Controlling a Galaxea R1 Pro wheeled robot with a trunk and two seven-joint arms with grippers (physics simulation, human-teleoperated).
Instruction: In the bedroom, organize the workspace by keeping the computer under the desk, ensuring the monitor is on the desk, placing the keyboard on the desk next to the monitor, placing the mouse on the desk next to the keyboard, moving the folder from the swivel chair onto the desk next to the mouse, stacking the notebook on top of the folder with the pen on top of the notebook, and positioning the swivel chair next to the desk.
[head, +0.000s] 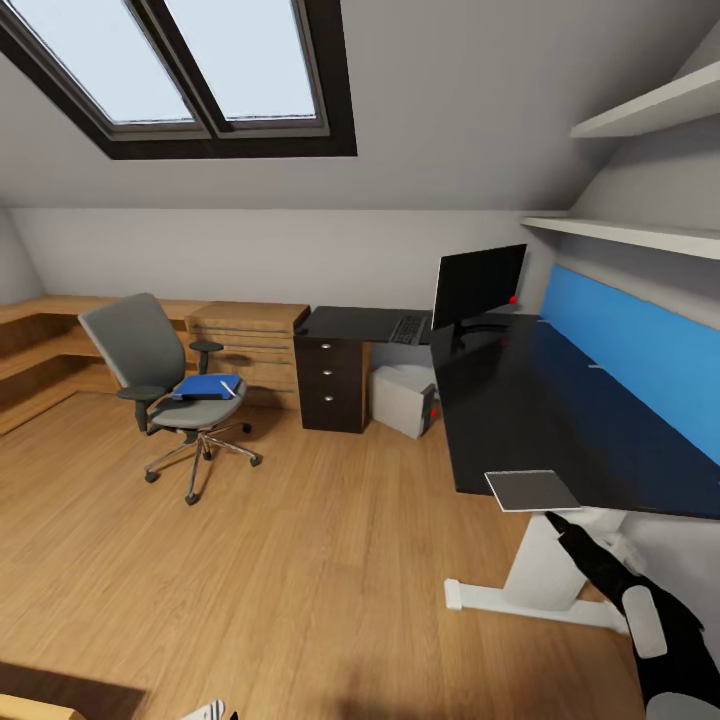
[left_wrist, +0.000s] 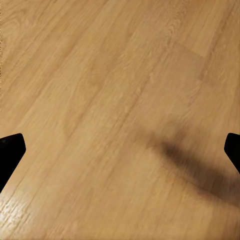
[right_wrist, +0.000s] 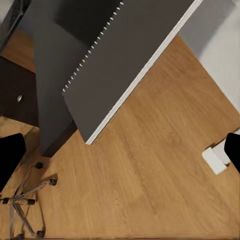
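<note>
Notebook (head: 532, 490) overhangs the worktop (head: 560, 400) edge, far from the folder (head: 205, 386) on the swivel chair (head: 165, 385); both pincers gape wide, empty.

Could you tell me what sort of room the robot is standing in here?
It looks like an attic bedroom set up as a home office: dark-framed skylights in a sloped ceiling, a long black L-shaped desk carrying a wide black monitor, and a grey fabric swivel chair.
</note>
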